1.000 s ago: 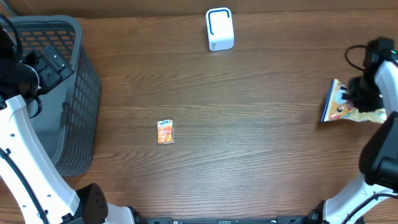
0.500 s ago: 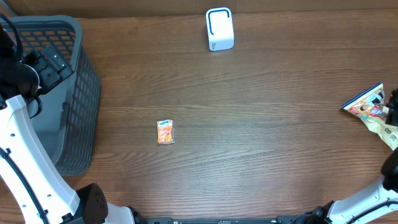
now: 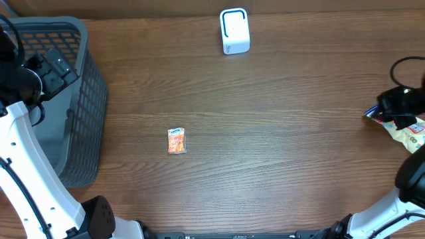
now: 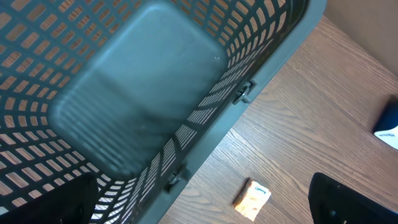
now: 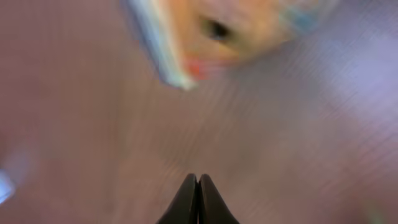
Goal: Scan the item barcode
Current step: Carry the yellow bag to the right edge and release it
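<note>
Right gripper [image 5: 198, 186] was clenched on nothing: its 2 fingertips met with only the table [image 3: 279, 133] under them. 1 second before, it had held the snack bag [image 3: 406, 130] farther in from the right edge; since then the bag had dropped free and lay flat near that edge, just beyond the tips in the blurred wrist view. We judged the grasp lost, so the bag needed re-picking before reaching the scanner [image 3: 234, 31], well apart.
</note>
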Robot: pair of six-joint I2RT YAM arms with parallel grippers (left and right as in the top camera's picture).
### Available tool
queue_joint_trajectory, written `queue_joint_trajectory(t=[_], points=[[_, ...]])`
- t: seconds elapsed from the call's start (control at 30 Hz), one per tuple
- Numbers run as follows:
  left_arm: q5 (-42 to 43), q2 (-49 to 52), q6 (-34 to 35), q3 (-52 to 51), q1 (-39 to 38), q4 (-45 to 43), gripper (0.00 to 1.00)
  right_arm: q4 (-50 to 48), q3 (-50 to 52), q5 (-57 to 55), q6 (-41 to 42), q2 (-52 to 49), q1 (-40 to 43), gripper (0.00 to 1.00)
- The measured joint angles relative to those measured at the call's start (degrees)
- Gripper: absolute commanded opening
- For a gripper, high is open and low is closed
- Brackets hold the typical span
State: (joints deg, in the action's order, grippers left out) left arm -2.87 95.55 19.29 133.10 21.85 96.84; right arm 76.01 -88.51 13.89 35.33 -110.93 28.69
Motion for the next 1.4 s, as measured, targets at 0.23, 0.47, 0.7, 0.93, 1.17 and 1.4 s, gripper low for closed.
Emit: queue_joint_trajectory(t=[0.23,0.47,0.7,0.93,1.17,1.4], points=[[0.0,0.0,0.0,0.0,0.0,0.02,1.0,1.33,0.9,-17.94,17.11,0.2,-0.04,0.12],[0.0,0.0,0.0,0.0,0.0,0.02,1.0,-11.61,7.93,-21.42,20.17,0.04,0.57,0.04],[0.02,0.0,0.0,0.0,0.0,0.0,1.0,-25.18,8.7,-21.86,18.12,0.02,0.57,0.06],[0.02,0.0,0.0,0.0,0.0,0.02,1.0,-38.82,8.72,-21.88,6.67,-0.02,0.72,0.11],[0.0,0.0,0.0,0.0,0.0,0.0,1.0,-35.19,6.93,-18.95,0.87,-0.04,4.9,0.04],[0.02,0.0,0.0,0.0,0.0,0.02,1.0,-37.51,6.34,-1.31,-13.9,-0.04,2.99,0.04]])
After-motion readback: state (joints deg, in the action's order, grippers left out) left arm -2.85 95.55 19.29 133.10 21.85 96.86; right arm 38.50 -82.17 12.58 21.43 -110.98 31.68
